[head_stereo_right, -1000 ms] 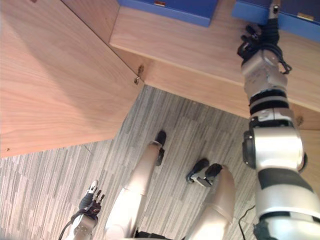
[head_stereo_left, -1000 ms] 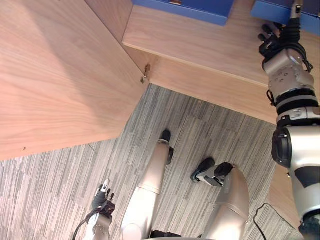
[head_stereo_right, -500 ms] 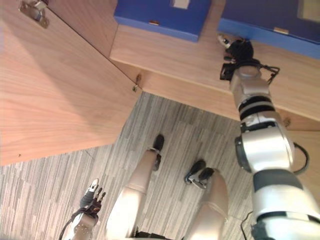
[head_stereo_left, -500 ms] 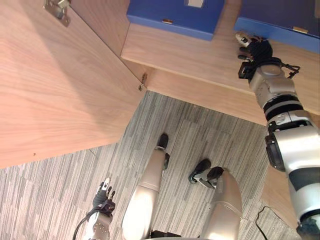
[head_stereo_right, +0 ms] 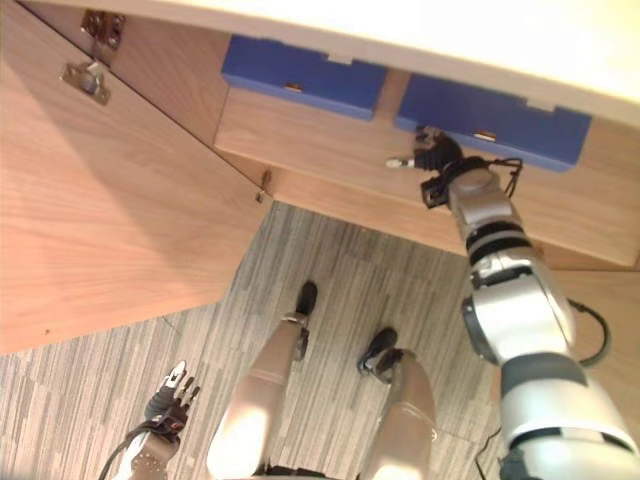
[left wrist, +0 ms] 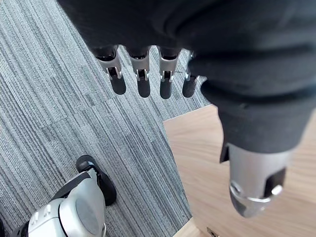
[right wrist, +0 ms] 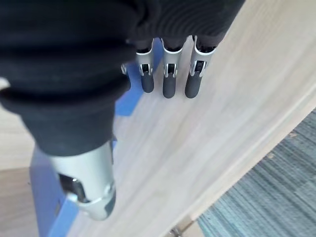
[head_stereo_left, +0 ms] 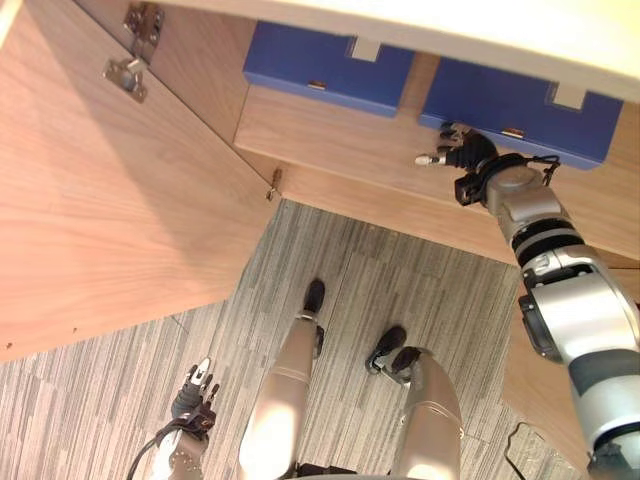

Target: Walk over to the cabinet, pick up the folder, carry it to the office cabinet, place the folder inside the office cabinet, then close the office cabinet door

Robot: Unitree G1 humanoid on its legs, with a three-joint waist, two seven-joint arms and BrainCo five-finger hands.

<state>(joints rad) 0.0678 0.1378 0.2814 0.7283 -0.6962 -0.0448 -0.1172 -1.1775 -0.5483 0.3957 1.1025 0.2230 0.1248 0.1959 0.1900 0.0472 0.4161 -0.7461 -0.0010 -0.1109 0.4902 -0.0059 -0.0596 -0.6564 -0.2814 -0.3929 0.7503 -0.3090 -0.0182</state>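
Two blue folders lie flat on one wooden shelf inside the open cabinet: the left folder and the right folder, close side by side with a narrow strip of bare shelf between them. Each shows one small metal fitting on its near edge.

One cabinet door stands swung wide open on the robot's left. Two hinges show along its inner edge, an upper hinge and a lower hinge.

One right robot hand is stretched out over the shelf, just in front of the near left corner of the right folder. In the right wrist view its fingers are straight, the thumb stands apart, and bare shelf wood lies under the tips with blue beyond them. This robot hand is released and grasps nothing. Whether it touches the folder cannot be told.

One left robot hand hangs low over the grey striped carpet, well apart from the cabinet. Its fingers are straight in the left wrist view, released and empty.

Neither folder is in a robot hand; both rest on the shelf.
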